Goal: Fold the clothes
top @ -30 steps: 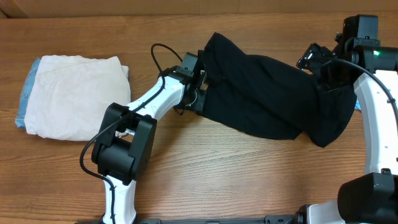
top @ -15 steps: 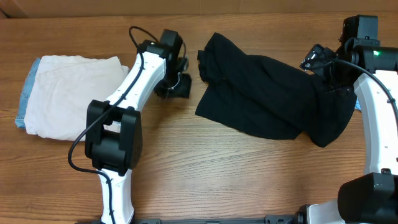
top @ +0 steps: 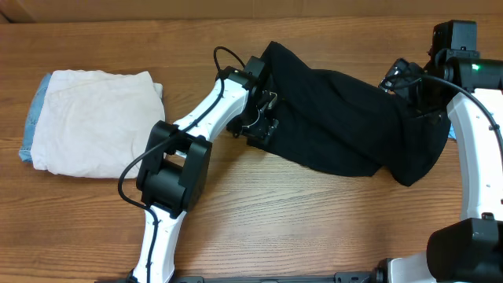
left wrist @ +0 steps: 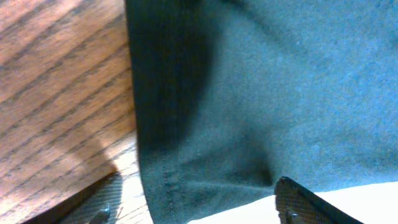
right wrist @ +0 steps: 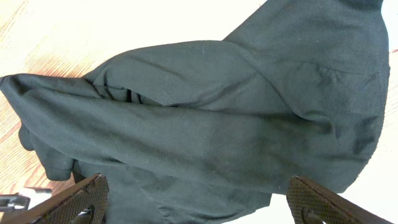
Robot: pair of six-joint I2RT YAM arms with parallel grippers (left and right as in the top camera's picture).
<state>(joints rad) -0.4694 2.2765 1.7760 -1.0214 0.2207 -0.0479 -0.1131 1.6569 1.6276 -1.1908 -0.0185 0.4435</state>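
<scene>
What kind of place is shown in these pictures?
Probably a robot test bench for laundry folding, not a home: a left arm and a right arm at a wooden table, with a black garment and a folded cream cloth.

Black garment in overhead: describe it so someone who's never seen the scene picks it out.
On the wooden table, look at the right half. The black garment lies there spread out and rumpled, with the left gripper at its left edge. It is the only dark, unfolded fabric; its neighbour is a folded cream-white cloth at the far left.
</scene>
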